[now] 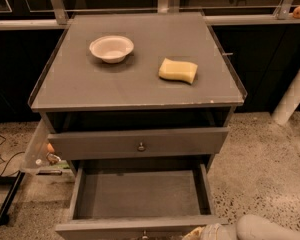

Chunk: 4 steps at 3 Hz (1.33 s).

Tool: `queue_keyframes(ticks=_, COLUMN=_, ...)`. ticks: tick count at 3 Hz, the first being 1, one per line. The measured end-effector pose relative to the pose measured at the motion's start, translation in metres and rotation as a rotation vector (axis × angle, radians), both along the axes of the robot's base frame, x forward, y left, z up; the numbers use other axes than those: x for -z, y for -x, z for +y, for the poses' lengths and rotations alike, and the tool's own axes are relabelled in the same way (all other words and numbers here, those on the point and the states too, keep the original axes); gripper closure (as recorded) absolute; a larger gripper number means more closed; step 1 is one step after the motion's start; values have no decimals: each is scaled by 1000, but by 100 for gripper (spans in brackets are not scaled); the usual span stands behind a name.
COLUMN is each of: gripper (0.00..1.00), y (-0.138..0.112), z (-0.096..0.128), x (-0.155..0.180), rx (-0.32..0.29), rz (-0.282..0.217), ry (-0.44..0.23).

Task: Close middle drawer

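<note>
The middle drawer (139,196) stood pulled far out of the grey table (140,86), its bare tray open below the top drawer (115,144). The end effector (206,232) sat at the bottom edge, just beside the right end of the drawer's front; whether it was open or closed could not be told. A bowl (111,48) and a sponge (178,70) lay apart on top.
</note>
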<state>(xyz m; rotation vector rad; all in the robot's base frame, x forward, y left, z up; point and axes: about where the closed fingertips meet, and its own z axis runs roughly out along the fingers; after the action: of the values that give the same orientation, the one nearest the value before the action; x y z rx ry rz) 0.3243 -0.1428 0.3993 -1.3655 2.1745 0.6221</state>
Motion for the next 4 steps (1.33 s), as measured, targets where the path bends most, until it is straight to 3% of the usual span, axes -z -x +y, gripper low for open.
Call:
queue_keyframes(ticks=1, gripper=11, y=0, z=0, x=0, rx=0, rz=0, ry=0)
queue_keyframes(ticks=2, gripper=0, y=-5, z=-1, x=-2, rx=15, rz=-14, ry=-7)
queue_keyframes(ticks=3, gripper=0, y=-2, z=-1, x=-2, rx=15, rz=-14, ry=-7)
queue_keyframes(ticks=4, gripper=16, y=-32, z=-2, x=-16, rx=19, rz=-74, ry=1)
